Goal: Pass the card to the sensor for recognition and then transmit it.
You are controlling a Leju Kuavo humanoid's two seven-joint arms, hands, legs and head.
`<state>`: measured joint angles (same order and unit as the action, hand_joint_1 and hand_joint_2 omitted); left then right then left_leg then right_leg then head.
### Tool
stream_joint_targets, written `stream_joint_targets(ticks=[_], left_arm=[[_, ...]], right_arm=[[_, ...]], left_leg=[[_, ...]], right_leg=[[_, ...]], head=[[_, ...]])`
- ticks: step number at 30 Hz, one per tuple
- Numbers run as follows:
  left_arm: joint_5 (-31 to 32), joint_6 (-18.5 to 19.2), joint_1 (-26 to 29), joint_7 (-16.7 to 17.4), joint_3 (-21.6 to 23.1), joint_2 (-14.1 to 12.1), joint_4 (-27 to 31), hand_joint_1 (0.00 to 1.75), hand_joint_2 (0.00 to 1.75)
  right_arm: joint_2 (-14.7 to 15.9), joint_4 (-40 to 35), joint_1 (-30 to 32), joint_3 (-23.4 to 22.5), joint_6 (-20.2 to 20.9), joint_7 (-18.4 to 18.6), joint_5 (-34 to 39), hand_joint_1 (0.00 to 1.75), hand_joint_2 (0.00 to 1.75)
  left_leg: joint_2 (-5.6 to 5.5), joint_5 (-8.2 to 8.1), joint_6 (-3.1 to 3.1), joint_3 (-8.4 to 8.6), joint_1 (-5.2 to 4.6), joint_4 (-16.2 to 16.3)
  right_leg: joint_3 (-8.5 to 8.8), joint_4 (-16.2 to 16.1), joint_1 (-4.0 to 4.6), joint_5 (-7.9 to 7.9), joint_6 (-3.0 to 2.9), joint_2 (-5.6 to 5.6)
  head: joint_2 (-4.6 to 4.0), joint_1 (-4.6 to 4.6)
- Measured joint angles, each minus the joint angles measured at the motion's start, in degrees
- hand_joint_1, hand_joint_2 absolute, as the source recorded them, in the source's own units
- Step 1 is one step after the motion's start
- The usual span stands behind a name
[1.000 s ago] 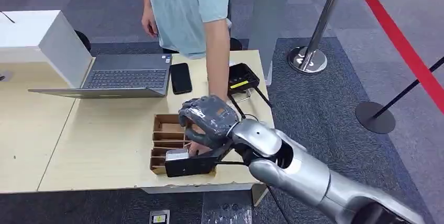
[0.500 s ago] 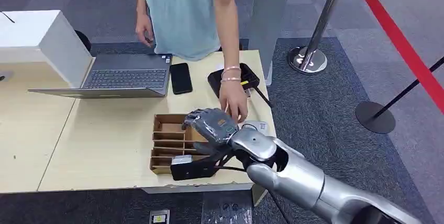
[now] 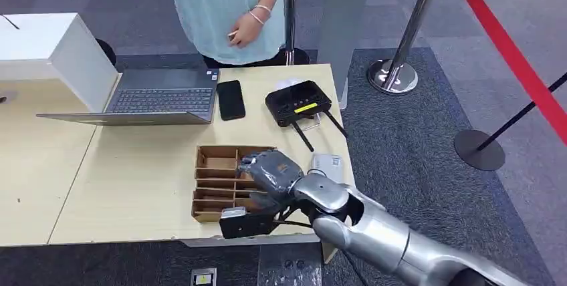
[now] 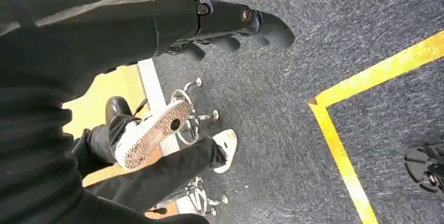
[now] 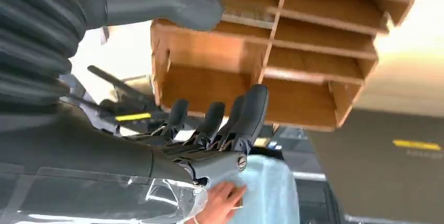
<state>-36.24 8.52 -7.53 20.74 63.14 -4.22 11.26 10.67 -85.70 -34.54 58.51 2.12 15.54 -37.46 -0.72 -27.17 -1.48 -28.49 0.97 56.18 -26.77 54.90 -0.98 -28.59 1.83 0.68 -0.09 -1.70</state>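
Silver right arm reaches in from the frame's lower right; right hand [image 3: 267, 174] hovers, fingers spread and empty, over the cardboard organizer [image 3: 217, 182].

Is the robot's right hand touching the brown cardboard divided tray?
Cannot tell. In the head view the right hand overlaps the brown cardboard divided tray, hiding any contact; the right wrist view leaves it unclear whether the fingers touch it.

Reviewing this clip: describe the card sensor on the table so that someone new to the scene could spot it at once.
Start from the light wooden table and go to its right edge, past the open grey laptop and the black phone. There lies the flat white sensor box. Its white colour sets it apart from the black remote controller with the yellow strip and two thin black antennas.
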Motion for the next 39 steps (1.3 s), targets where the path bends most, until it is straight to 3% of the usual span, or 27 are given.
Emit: stream_joint_targets(ticks=[18,22,28,33,35,39], left_arm=[[-0.1,0.0,0.1,0.5,0.0,0.2,0.0,0.00,1.75],[0.0,0.0,0.0,0.5,0.0,0.2,0.0,0.00,1.75],[0.0,0.0,0.0,0.5,0.0,0.2,0.0,0.00,1.75],[0.0,0.0,0.0,0.5,0.0,0.2,0.0,0.00,1.75],[0.0,0.0,0.0,0.4,0.0,0.2,0.0,0.00,1.75],[0.0,0.0,0.0,0.2,0.0,0.2,0.0,0.00,1.75]], right_arm=[[-1.5,5.4,2.8,0.4,-1.5,-1.2,0.9,0.75,1.75],[-1.7,5.9,3.3,0.4,-2.3,-1.5,1.2,0.87,1.75],[-1.9,6.6,3.4,0.4,-2.7,-1.6,1.3,1.26,1.75],[-1.9,6.6,3.4,0.4,-2.7,-1.6,1.3,1.26,1.75],[-2.3,7.3,3.5,0.1,-3.4,-1.8,1.4,1.75,1.75],[-2.5,7.7,3.6,-0.1,-3.5,-2.1,1.6,1.75,1.75]], left_leg=[[0.00,0.00,0.00,0.01,0.00,0.0],[0.00,0.00,0.00,0.02,0.00,0.0],[0.00,0.00,0.00,0.03,0.00,0.0],[0.00,0.00,0.00,0.03,0.00,0.0],[0.01,0.00,0.00,0.04,0.00,0.0],[0.01,0.00,0.00,0.05,0.00,0.0]], right_leg=[[0.00,0.0,0.00,0.00,0.00,0.00],[0.01,0.0,0.00,0.00,0.00,0.00],[0.01,0.0,0.00,0.00,0.00,0.00],[0.01,0.0,0.00,0.00,0.00,0.00],[0.03,0.0,0.00,0.00,0.00,0.00],[0.03,0.0,0.00,0.00,0.00,0.00]], head=[[0.00,0.00],[0.00,0.00],[0.00,0.00],[0.00,0.00],[0.00,0.00],[0.00,-0.02]])
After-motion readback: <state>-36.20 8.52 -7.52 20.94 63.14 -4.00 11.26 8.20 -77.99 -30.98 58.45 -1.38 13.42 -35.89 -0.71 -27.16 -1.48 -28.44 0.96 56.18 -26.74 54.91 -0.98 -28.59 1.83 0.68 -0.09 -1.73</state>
